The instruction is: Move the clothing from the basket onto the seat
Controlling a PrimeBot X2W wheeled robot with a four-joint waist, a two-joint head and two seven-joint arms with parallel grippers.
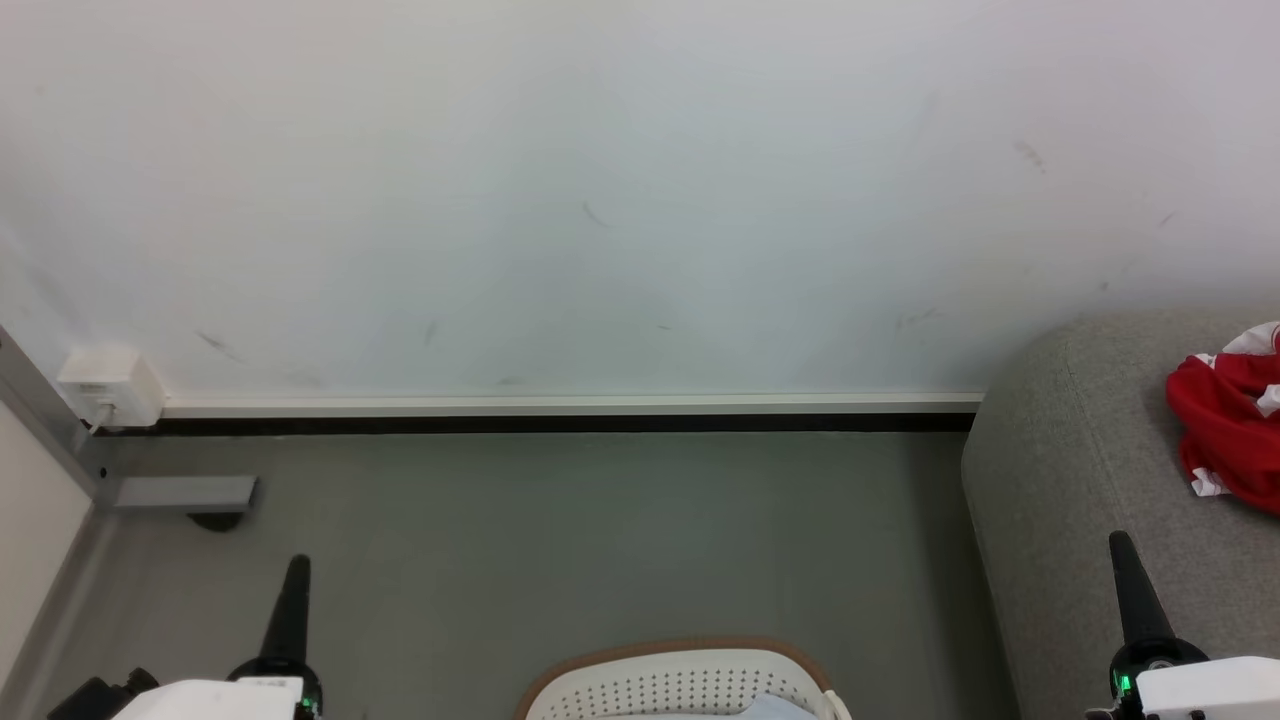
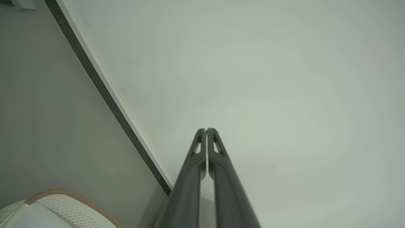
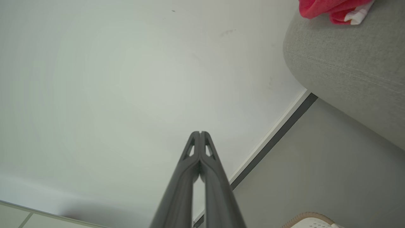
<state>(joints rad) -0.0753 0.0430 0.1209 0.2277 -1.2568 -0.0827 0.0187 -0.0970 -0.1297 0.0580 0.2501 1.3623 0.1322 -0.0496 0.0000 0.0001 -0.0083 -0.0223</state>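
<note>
The red clothing (image 1: 1232,420) with white trim lies bunched on the grey seat (image 1: 1070,470) at the right edge of the head view; the right wrist view shows the clothing (image 3: 329,9) on the seat's (image 3: 348,63) rounded corner. The white perforated basket (image 1: 680,685) with its tan rim stands on the floor at the bottom centre, a pale blue-white cloth (image 1: 775,708) inside it. My left gripper (image 1: 297,565) is shut and empty at the lower left, left of the basket (image 2: 63,205). My right gripper (image 1: 1120,545) is shut and empty over the seat's front, below the clothing.
A white wall (image 1: 600,200) with a white and black skirting (image 1: 560,415) runs across the back. A white socket box (image 1: 105,385) sits low at the left end of the back wall beside a grey metal frame foot (image 1: 185,495). Grey floor (image 1: 600,540) lies between basket and wall.
</note>
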